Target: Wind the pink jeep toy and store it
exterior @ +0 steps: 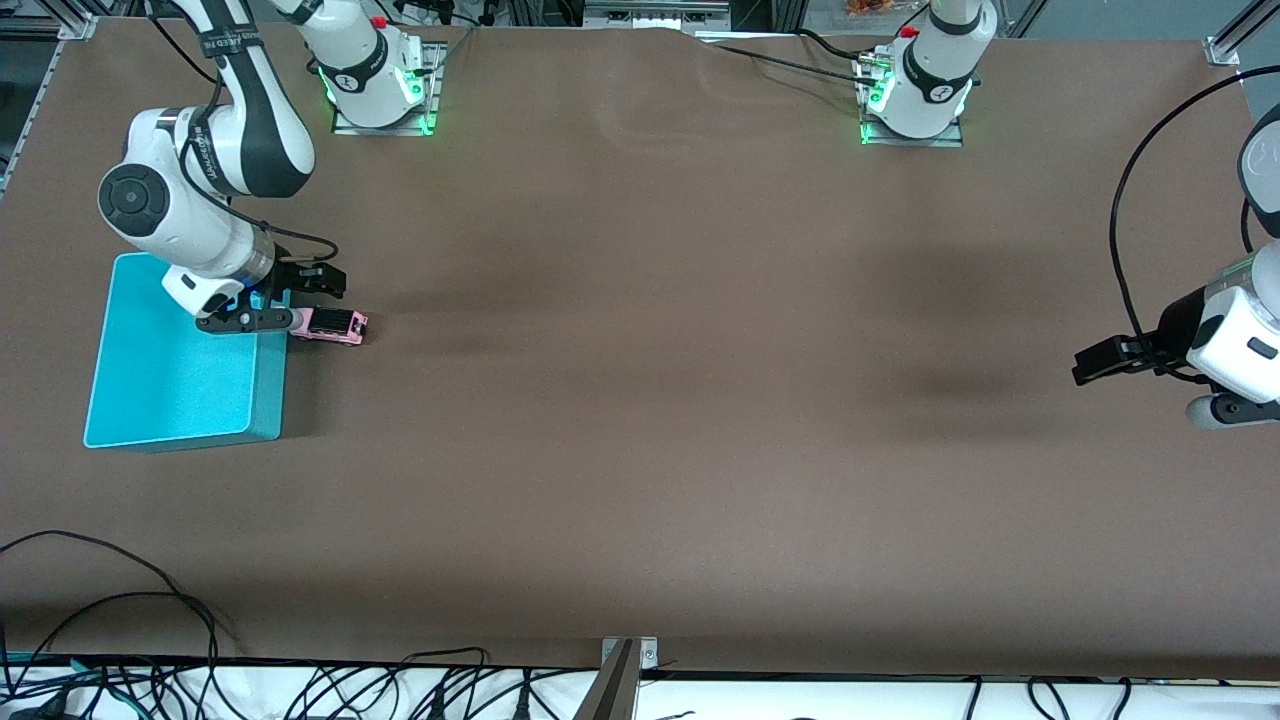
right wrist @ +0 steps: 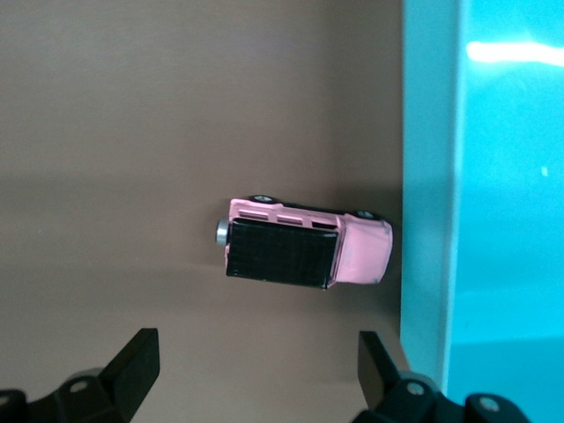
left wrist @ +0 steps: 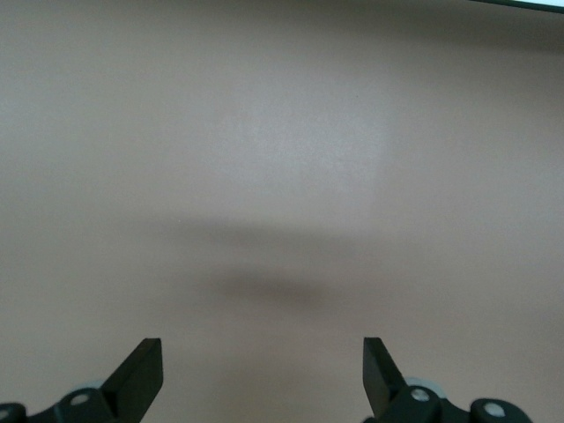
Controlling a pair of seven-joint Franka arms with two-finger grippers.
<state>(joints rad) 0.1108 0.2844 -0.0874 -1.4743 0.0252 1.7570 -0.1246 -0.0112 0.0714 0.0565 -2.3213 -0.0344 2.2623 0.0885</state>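
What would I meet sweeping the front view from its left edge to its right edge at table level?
turquoise bin → pink jeep toy, beside the bin's wall under the open right gripper → long bare stretch of brown table → open left gripper, waiting over the table.

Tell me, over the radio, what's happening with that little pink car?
Right gripper open, above the pink jeep toy. Jeep on the table, against the turquoise bin. Left gripper open, waiting. Nothing in the way.
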